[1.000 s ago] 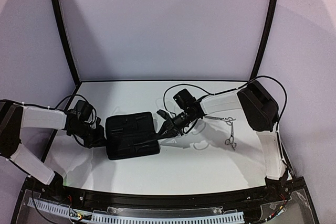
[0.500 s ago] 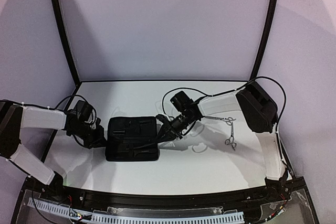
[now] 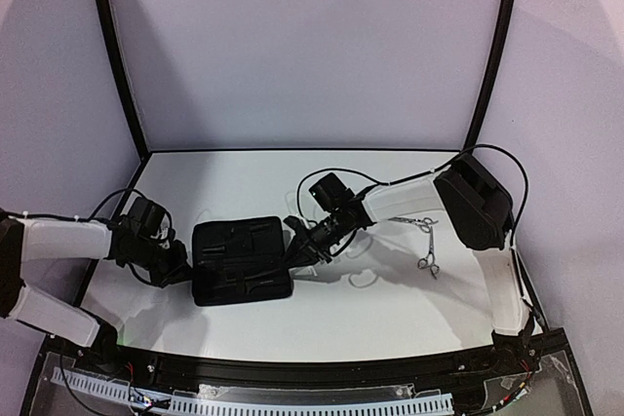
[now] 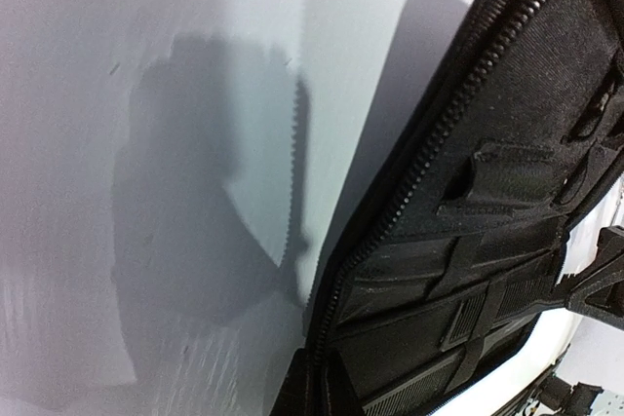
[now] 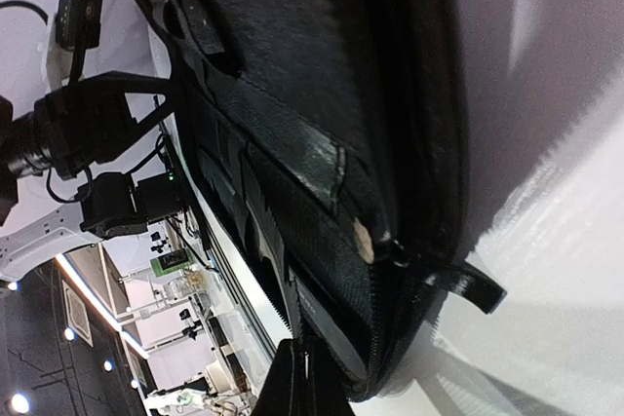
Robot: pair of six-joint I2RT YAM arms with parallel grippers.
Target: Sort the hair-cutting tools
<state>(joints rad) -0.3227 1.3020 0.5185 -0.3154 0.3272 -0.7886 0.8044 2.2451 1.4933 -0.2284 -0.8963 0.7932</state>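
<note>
Motion leftward puts my right end effector (image 3: 296,247) at the edge of the black rectangular zip case (image 3: 241,260), left end effector (image 3: 178,265) opposite; I cannot tell either's grip, and the silver metal scissors (image 3: 427,262) wait unsorted.

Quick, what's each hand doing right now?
Left gripper: seems closed on the edge of the black case.
Right gripper: cannot tell, pressed close against the case.

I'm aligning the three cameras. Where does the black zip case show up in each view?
Top external: the black zip case lies left of centre, low in the picture.
Left wrist: the case fills the right side, seen close up.
Right wrist: the case runs top to bottom through the middle.
Shared landmark: the white table beneath it.
</note>
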